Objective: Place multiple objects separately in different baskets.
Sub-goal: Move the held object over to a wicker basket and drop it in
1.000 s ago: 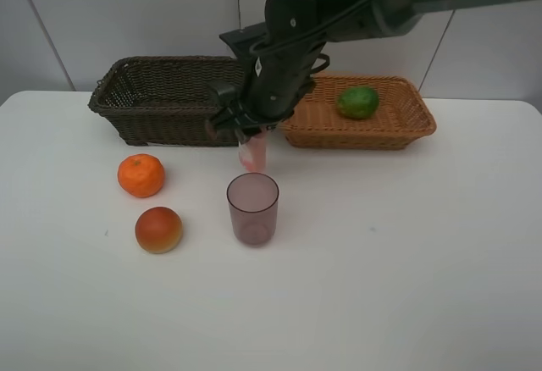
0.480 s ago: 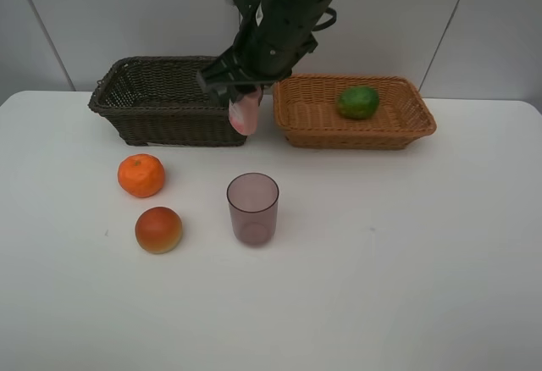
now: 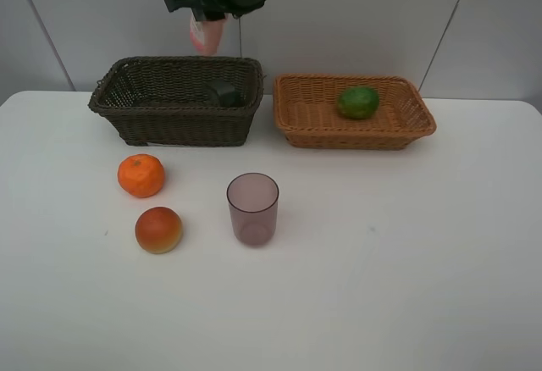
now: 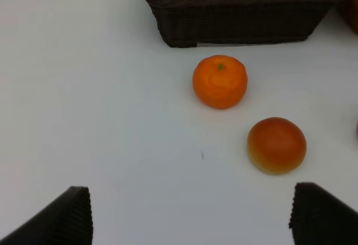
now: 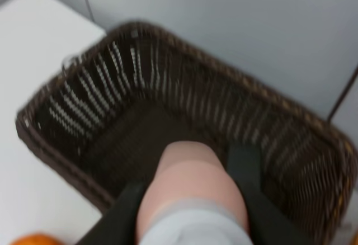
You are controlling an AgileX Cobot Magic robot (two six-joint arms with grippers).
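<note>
My right gripper [image 3: 206, 25] is shut on the small pink white-capped bottle [image 3: 207, 35] and holds it high above the dark brown basket [image 3: 127, 121]. In the right wrist view the bottle [image 5: 190, 192] sits between the fingers [image 5: 244, 172] over the basket's inside [image 5: 61, 139]. The dark pump bottle [image 3: 224, 93] lies in that basket. The green fruit [image 3: 358, 102] lies in the orange-tan basket [image 3: 356, 141]. The tangerine [image 3: 141, 175], red-orange fruit [image 3: 158, 229] and purple cup [image 3: 252, 208] stand on the table. My left gripper [image 4: 190, 203] is open, high above the table.
The two baskets stand side by side at the back of the white table [image 3: 406, 261], close to a grey wall. The left arm does not show in the exterior view. The dark basket's front wall [image 4: 240, 18] is beyond the tangerine in the left wrist view.
My right gripper has lifted the pink bottle from beside the cup, up and to the back left, to above the dark brown basket. Nothing else moved.
</note>
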